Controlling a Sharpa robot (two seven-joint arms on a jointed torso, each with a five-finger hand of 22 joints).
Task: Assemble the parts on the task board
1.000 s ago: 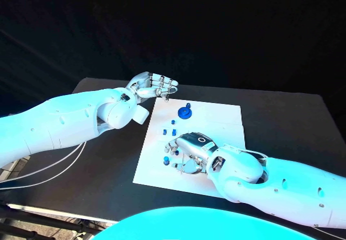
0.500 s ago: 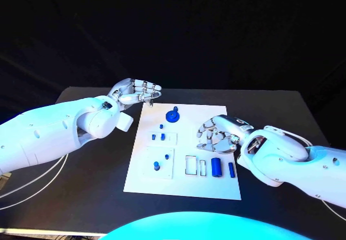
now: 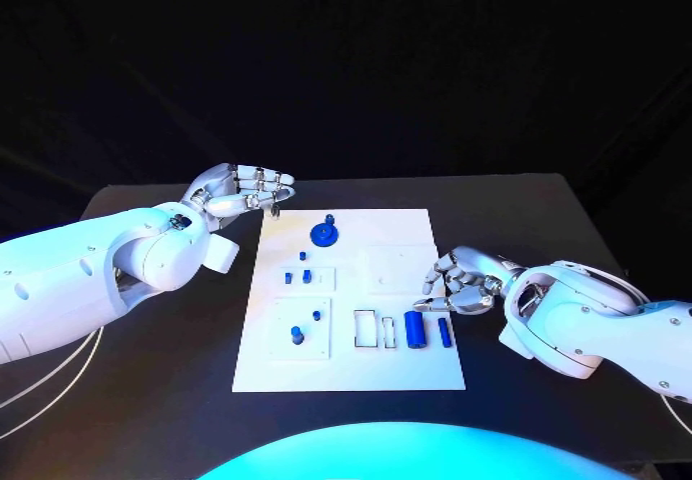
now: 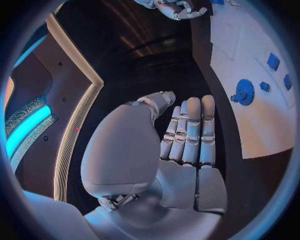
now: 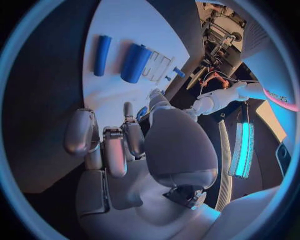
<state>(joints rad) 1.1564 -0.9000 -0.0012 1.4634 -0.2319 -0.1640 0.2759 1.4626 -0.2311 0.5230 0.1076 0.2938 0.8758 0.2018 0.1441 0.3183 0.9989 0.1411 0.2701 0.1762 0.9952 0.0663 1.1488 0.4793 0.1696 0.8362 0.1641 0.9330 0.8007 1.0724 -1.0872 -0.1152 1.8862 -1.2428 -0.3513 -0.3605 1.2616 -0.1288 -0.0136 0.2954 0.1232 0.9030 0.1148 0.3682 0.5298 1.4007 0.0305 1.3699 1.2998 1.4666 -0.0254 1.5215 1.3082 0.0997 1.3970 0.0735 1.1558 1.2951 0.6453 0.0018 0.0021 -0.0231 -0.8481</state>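
Note:
The white task board [image 3: 411,225] lies mid-table. On it are a blue gear [image 3: 325,234], small blue blocks [image 3: 297,277], two short blue pegs [image 3: 304,327], and two blue cylinders [image 3: 414,329] lying beside empty white slots [image 3: 374,328]. My left hand [image 3: 238,190] hovers off the board's far left corner with its fingers curled in and nothing in them; the left wrist view shows the fingers [image 4: 189,135] folded together. My right hand [image 3: 464,282] sits at the board's right edge above the cylinders [image 5: 134,62], fingers [image 5: 115,147] curled, with no part visible in it.
Black table [image 3: 534,210] surrounds the board on all sides. White cables [image 3: 36,385] hang at the left below my left arm. In the left wrist view the right hand [image 4: 178,7] shows beyond the board.
The head camera has shifted. My right hand has come off the peg area and moved across the board to its right edge. The left hand stays by the far left corner.

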